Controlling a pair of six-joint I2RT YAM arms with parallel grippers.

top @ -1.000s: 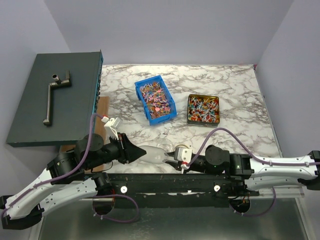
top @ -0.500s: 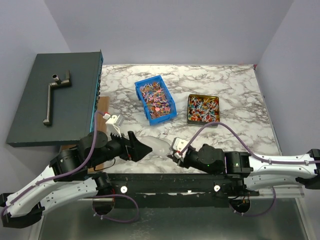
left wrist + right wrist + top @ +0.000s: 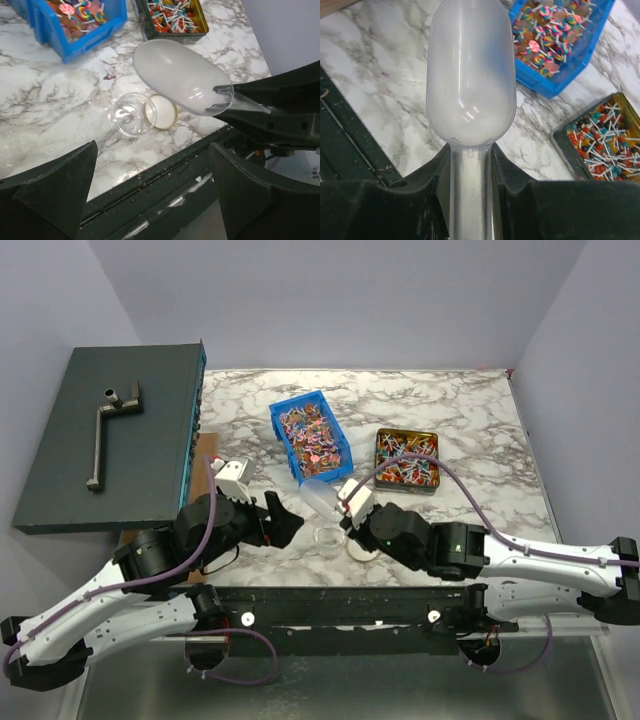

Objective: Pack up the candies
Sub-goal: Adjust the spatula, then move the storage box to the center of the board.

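Right gripper (image 3: 470, 167) clamps the scoop (image 3: 470, 75) handle just near the blue bin (image 3: 559, 86), the bowl clouding your view beneath; left gripper (image 3: 152, 167) spread wide.

The candies (image 3: 312, 438) lie in bin (image 3: 326, 479), tin (image 3: 408, 430) right, jar (image 3: 327, 536) before.

Marble worktop (image 3: 470, 420): blue bin (image 3: 341, 471) of candies (image 3: 312, 435) centre-left, tin (image 3: 380, 456) at its 3 o'clock, clear jar (image 3: 127, 114) beside lid (image 3: 162, 111) at 6.
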